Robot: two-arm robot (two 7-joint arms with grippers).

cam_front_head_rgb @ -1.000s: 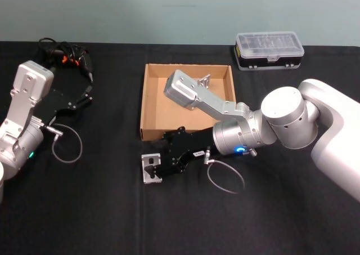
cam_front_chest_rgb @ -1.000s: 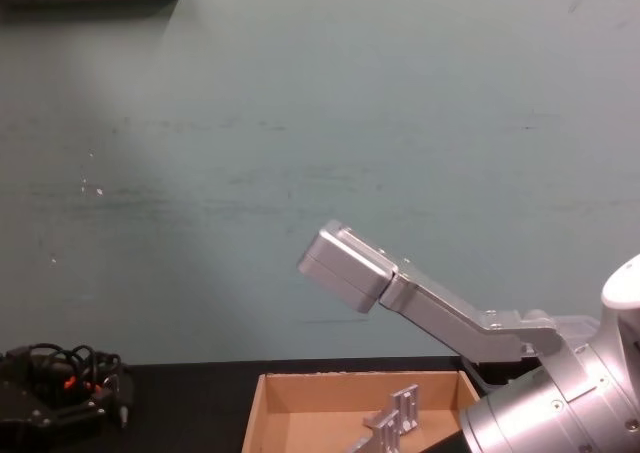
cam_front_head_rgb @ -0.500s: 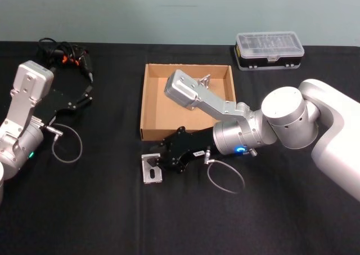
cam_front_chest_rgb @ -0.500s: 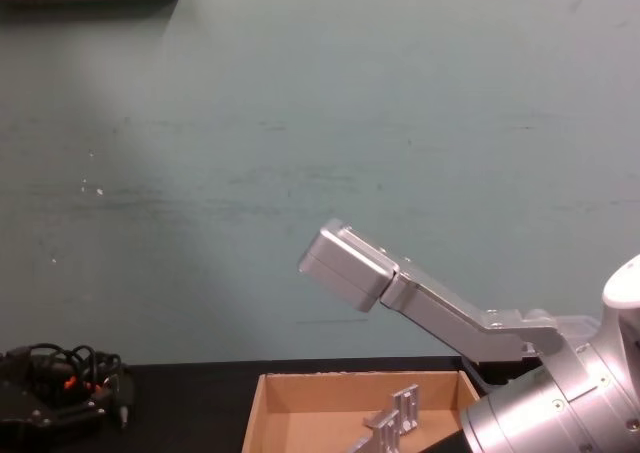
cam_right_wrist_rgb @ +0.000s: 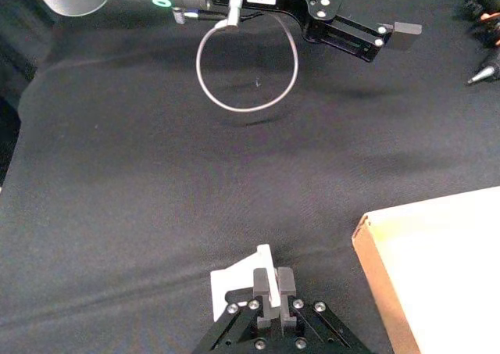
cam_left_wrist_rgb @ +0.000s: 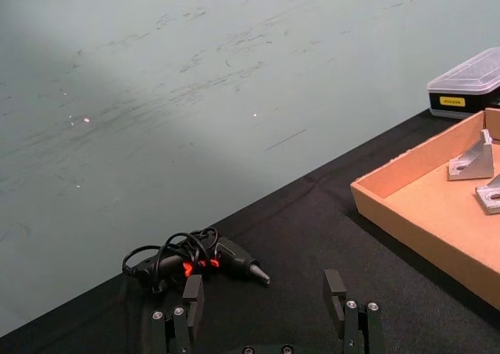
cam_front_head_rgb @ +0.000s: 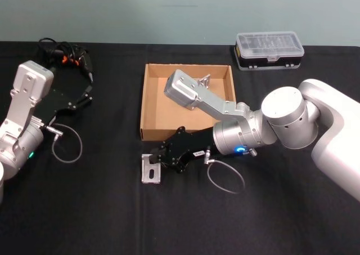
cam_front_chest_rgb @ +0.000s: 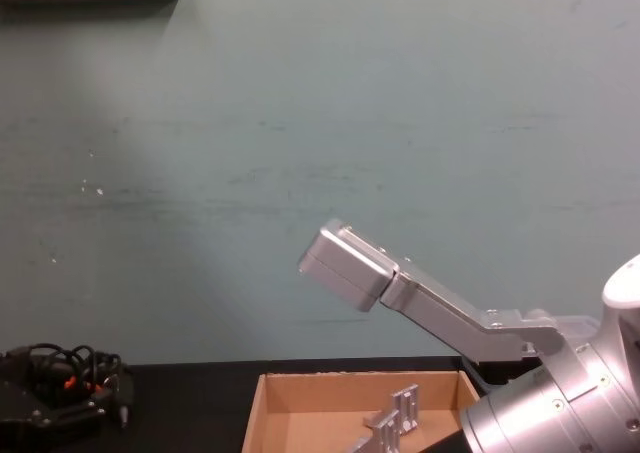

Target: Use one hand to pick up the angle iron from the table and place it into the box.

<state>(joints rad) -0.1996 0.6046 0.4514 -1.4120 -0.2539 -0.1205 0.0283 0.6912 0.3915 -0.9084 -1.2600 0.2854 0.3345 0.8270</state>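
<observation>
A silver angle iron point(cam_front_head_rgb: 149, 171) lies on the black table point(cam_front_head_rgb: 84, 210) just in front of the tan cardboard box point(cam_front_head_rgb: 145, 106). My right gripper point(cam_front_head_rgb: 157, 160) reaches it from the right. In the right wrist view the black fingers point(cam_right_wrist_rgb: 261, 285) are shut on the upright flange of the angle iron point(cam_right_wrist_rgb: 233, 288). Its plate still touches the table. My left gripper point(cam_front_head_rgb: 84, 94) is parked at the far left and stands open point(cam_left_wrist_rgb: 266, 307) with nothing in it. Two more angle irons point(cam_front_head_rgb: 203, 81) point(cam_front_chest_rgb: 395, 418) lie inside the box point(cam_front_chest_rgb: 262, 393).
A black case with a clear lid point(cam_front_head_rgb: 269, 50) stands behind the box at the right. A corded black tool point(cam_front_head_rgb: 66, 55) point(cam_left_wrist_rgb: 205, 262) lies at the back left. Cable loops point(cam_front_head_rgb: 225, 179) hang at both wrists. The near half of the table is bare.
My right gripper has closed on the angle iron, so more of the plate shows. The angle iron stays about where it was. The left arm has not moved.
</observation>
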